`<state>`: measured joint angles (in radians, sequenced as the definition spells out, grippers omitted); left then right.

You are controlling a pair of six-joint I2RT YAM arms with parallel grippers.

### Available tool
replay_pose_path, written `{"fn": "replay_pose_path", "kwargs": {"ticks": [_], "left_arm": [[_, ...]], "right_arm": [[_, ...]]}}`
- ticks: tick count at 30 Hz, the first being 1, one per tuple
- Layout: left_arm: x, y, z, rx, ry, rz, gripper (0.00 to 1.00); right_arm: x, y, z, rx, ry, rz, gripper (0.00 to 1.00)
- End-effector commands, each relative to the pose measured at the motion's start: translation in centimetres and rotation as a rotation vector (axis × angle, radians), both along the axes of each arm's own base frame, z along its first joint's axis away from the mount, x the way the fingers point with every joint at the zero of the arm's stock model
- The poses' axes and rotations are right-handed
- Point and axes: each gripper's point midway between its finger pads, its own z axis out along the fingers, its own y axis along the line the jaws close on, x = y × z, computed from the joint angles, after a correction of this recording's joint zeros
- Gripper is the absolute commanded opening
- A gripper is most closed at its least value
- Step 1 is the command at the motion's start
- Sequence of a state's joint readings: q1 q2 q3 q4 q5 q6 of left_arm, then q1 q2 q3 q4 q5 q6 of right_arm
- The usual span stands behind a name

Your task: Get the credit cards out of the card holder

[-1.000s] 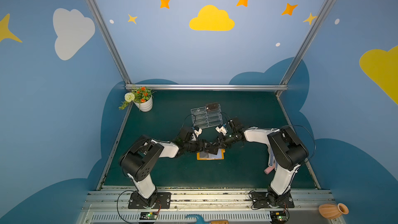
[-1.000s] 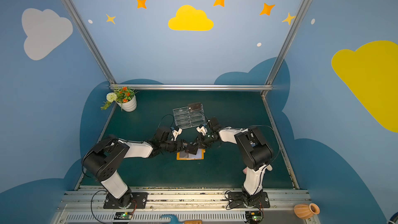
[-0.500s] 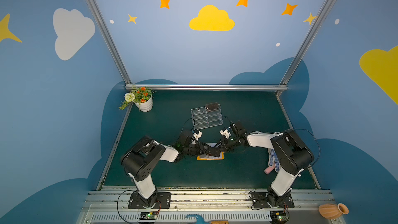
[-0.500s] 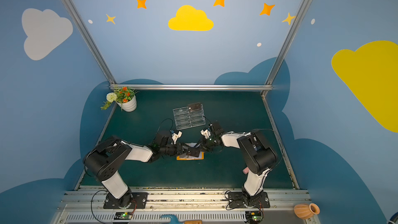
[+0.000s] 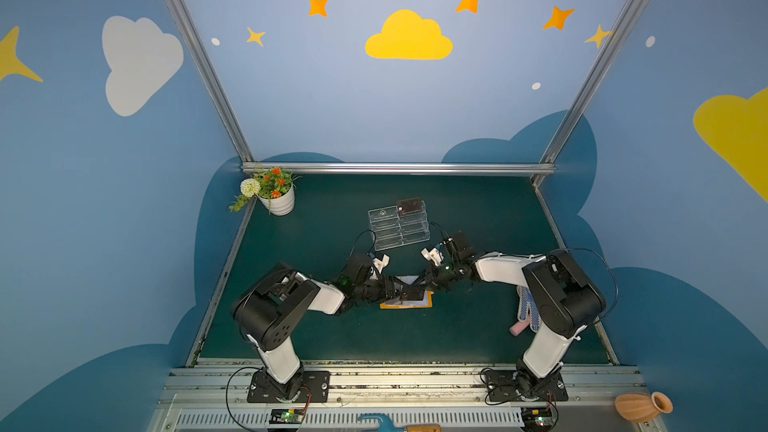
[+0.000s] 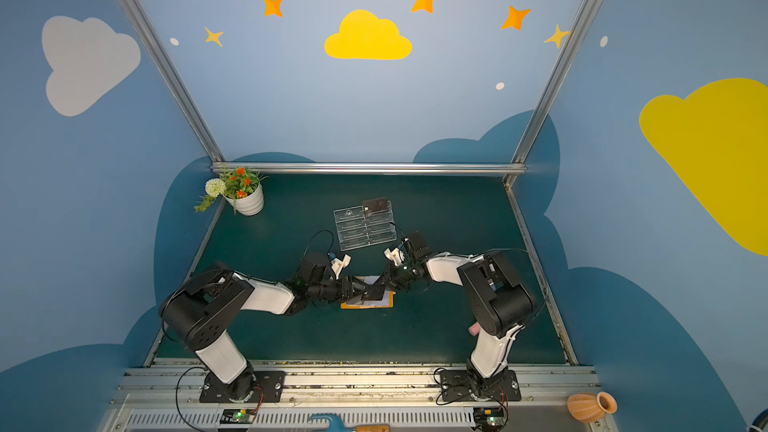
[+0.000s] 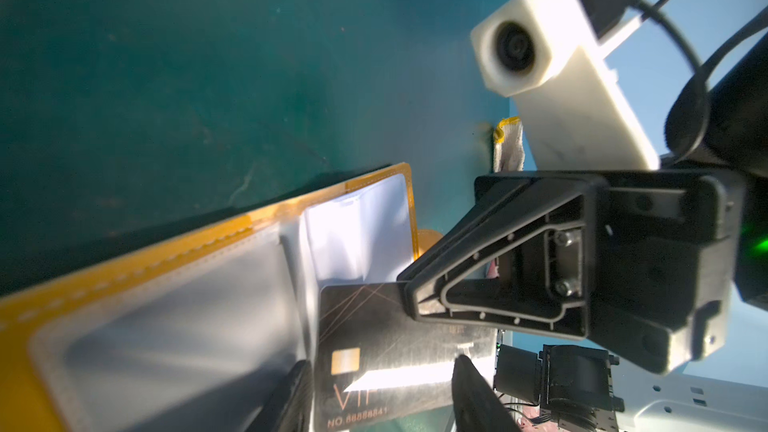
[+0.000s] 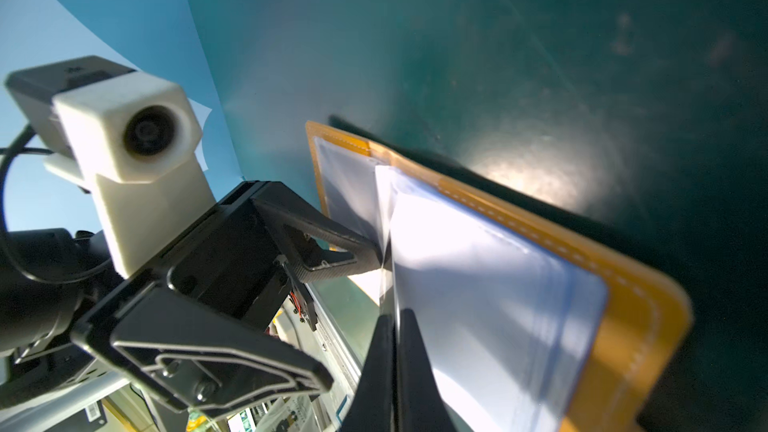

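Observation:
The orange card holder (image 5: 405, 304) (image 6: 365, 304) lies open on the green table, its clear sleeve pages up (image 7: 166, 276) (image 8: 623, 284). A dark credit card (image 7: 395, 347) (image 5: 412, 295) marked VIP sticks out past the holder's sleeves. My right gripper (image 8: 397, 322) (image 7: 409, 297) is shut on that card's edge, which shows edge-on in the right wrist view. My left gripper (image 7: 380, 367) (image 5: 397, 286) reaches in from the opposite side. Its fingers (image 7: 297, 392) stand apart with the card between them.
A clear acrylic tiered stand (image 5: 398, 228) behind the holder carries a dark card (image 5: 409, 204) on its top step. A flower pot (image 5: 278, 201) stands at the back left. A dotted glove (image 5: 527, 305) and a pink object (image 5: 517, 328) lie by the right arm.
Both grippers dropped lower onto the holder. The right gripper's jaws closed onto the card. The left gripper's fingers opened.

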<state>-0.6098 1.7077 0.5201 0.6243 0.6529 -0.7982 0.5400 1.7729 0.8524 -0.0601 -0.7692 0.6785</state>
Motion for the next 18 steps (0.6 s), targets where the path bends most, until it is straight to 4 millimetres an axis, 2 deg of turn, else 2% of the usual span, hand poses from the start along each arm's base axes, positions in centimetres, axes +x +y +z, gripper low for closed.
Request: {"fn": "replay_pose_path", "kwargs": {"ticks": [1,5,9,11,14,18], "left_arm": [[-1.3,1.9,-2.0,0.085,0.113,0.033,0.59],[0.2,2.8,0.5,0.025,0.106,0.1,0.7],[1.0,2.8,2.0,-0.023,0.15,0.157,0.73],[1.1,2.6,2.1,-0.052,0.195,0.186,0.73],[1.2,2.9,0.8,-0.055,0.279,0.251,0.73],[1.4,2.8,-0.4,-0.069,0.307,0.286,0.74]], "right_arm": [[0.3,-0.3,1.0,0.007,-0.038,0.034,0.0],[1.7,-0.5,2.8,0.015,-0.092,0.043,0.0],[3.0,-0.1,4.5,0.034,-0.118,0.057,0.0],[3.5,0.0,4.8,0.035,-0.121,0.057,0.0],[4.0,0.2,4.5,0.024,-0.105,0.054,0.0],[4.0,0.5,3.9,0.029,-0.089,0.051,0.0]]}}
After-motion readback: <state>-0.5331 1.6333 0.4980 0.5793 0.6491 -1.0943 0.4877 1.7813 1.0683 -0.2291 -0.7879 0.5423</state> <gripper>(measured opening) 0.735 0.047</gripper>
